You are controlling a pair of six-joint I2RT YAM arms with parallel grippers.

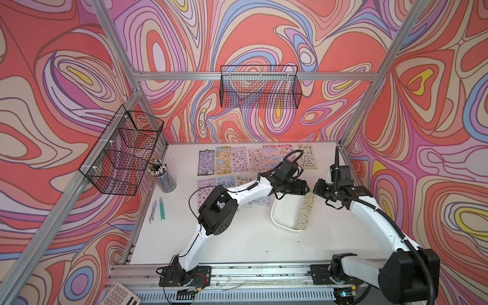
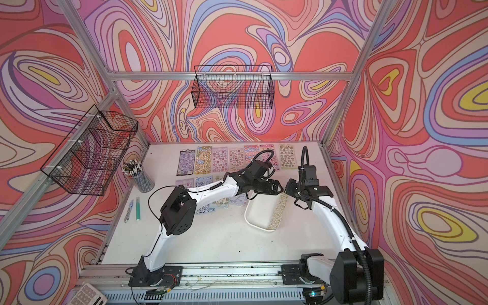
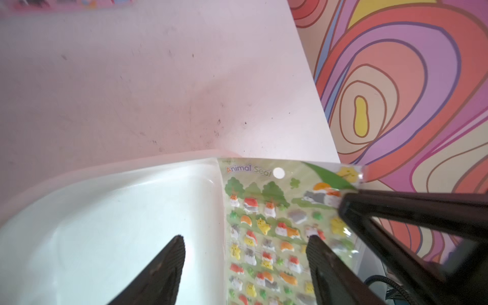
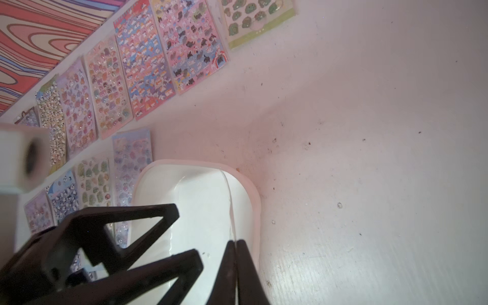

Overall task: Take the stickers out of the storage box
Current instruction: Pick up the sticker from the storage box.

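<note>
Take the white tabletop (image 1: 237,245) as a clock face in both top views, with twelve at the back wall. Your shallow white plastic storage box (image 1: 286,214) (image 2: 257,214) sits at about three o'clock from the centre.

One yellow-green sticker sheet printed with small cartoon animals (image 1: 303,211) (image 2: 277,214) leans out of the box along its three o'clock side. Its lower end rests at the six o'clock rim and its upper end is raised towards twelve.

Your right gripper (image 1: 314,188) (image 4: 235,243) is closed tight on that raised end. In the left wrist view its black fingers (image 3: 343,203) pinch the sheet's top corner beside the title "Animal Seal". In the right wrist view the sheet runs edge-on as a thin line into the closed jaws.

Your left gripper (image 1: 307,187) (image 3: 245,237) hovers over the twelve o'clock end of the box, just beside the right one. Its jaws stand wide apart and hold nothing. In its own wrist view one finger (image 3: 324,264) overlaps the sheet, but in the right wrist view both fingers stand clear of it, on its nine o'clock side.

The rest of the box floor that you can see is bare white.

The other cartoon sticker sheets in pink, lilac and blue (image 1: 239,158) (image 4: 142,71) lie flat on the table from eleven to one o'clock. A second row nearer the centre is partly hidden under the left arm.

A clear cup of pencils (image 1: 165,179) stands at ten o'clock.
</note>
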